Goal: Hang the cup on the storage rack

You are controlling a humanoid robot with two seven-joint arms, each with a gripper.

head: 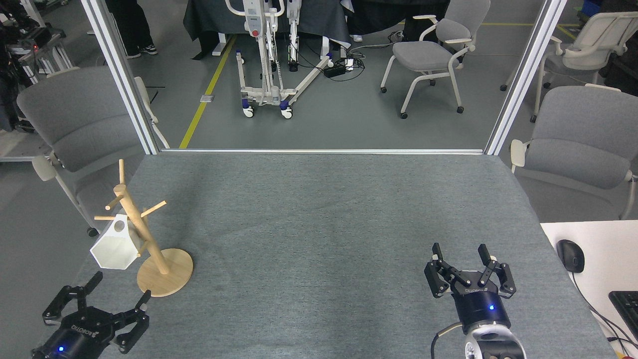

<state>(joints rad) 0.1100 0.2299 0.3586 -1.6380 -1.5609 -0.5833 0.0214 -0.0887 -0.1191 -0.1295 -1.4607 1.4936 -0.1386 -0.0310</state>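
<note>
The white faceted cup (115,246) hangs on a lower peg of the wooden rack (144,238), its long axis tilted, six-sided rim facing down and toward the robot. The rack's round disc base sits on the grey felt table (319,224). The left gripper (97,304) is spread wide, empty, below the cup. The right gripper (468,267) is open, empty, well apart.

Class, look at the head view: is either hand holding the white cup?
No. The cup hangs on the storage rack, apart from both open hands.
</note>
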